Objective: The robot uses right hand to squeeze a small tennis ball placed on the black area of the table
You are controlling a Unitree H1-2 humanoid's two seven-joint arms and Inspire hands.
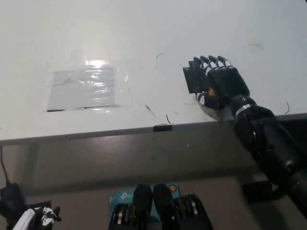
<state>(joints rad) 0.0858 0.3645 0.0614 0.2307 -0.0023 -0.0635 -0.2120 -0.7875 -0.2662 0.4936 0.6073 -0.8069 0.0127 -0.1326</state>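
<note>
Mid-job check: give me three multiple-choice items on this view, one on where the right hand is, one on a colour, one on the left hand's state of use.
1. Where is the right hand?
A. Over the black area at the table's right
B. On the clear plastic sheet
C. Below the table edge

2. What colour shows under that hand?
A. Blue
B. Yellow
C. Red

3. What is the left hand doing?
A. Pressing the ball
B. Lifting the sheet
C. Resting low, off the table

Answers: 1 A, the hand covers the black area. 2 B, a sliver of the tennis ball peeks out. 3 C, it sits at the lower left corner.
</note>
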